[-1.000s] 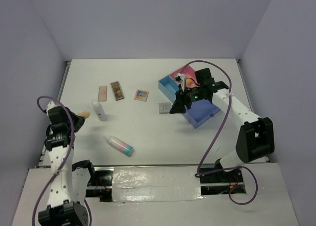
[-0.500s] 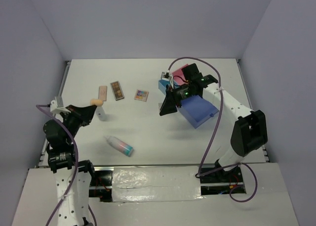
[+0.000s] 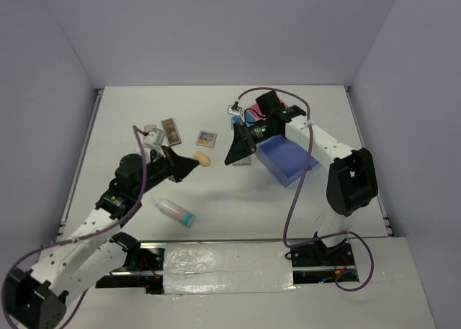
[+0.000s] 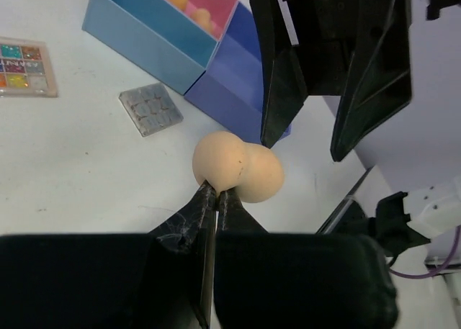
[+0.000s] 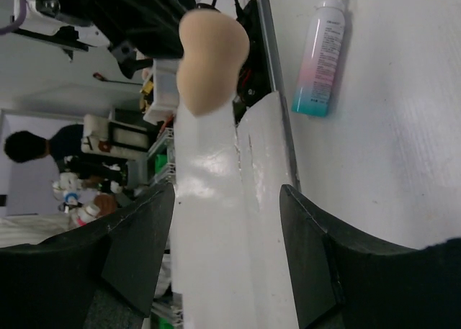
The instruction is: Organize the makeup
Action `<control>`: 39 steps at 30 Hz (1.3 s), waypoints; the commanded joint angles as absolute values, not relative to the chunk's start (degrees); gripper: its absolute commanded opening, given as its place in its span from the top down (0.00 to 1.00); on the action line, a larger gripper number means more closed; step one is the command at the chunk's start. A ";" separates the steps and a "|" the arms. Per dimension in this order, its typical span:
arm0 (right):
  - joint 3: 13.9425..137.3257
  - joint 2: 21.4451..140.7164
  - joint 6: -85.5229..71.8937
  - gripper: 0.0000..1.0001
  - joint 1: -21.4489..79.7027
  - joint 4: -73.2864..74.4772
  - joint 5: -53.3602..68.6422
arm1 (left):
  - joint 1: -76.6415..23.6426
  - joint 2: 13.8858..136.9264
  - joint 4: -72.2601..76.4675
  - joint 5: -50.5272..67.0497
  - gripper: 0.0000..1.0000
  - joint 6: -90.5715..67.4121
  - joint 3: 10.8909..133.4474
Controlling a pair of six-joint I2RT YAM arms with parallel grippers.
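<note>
Left tool (image 4: 214, 194) swung toward centre | pinching tan two-lobed sponge (image 4: 238, 168) | right tool (image 5: 227, 194) jaws apart

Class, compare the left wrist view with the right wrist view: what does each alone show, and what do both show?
Left wrist only: the tray with two sponges in its pink compartment, the grey palette and the multicoloured palette. Right wrist only: the tube and a person in the background. Both: the tan sponge pinched by the left fingers, and the open right fingers.
</note>
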State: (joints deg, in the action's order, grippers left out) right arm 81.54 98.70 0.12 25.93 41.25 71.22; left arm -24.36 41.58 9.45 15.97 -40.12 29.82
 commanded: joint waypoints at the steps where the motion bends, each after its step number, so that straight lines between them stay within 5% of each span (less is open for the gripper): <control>1: 82.71 98.97 -7.11 0.31 26.46 38.68 72.78 | -31.00 46.91 14.67 4.93 1.00 -32.00 33.75; 15: 83.93 102.48 -7.82 0.27 27.86 38.93 65.92 | -33.66 56.95 21.09 7.03 1.00 -30.94 35.60; 27: 89.56 107.49 -6.42 0.35 29.44 38.50 66.18 | -34.54 58.18 22.67 7.47 0.97 -32.78 34.54; 30: 90.26 107.93 -6.15 0.41 29.53 38.32 66.36 | -34.72 58.10 22.85 7.03 0.95 -33.13 34.37; 39: 91.49 109.34 -2.73 0.85 29.53 40.34 67.42 | -34.89 58.27 22.50 6.24 0.79 -33.66 34.54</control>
State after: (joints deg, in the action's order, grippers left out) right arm 89.06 108.95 -4.73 29.02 39.66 66.96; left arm -34.46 58.41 18.37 6.20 -33.19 33.23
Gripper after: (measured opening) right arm 0.187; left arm 0.181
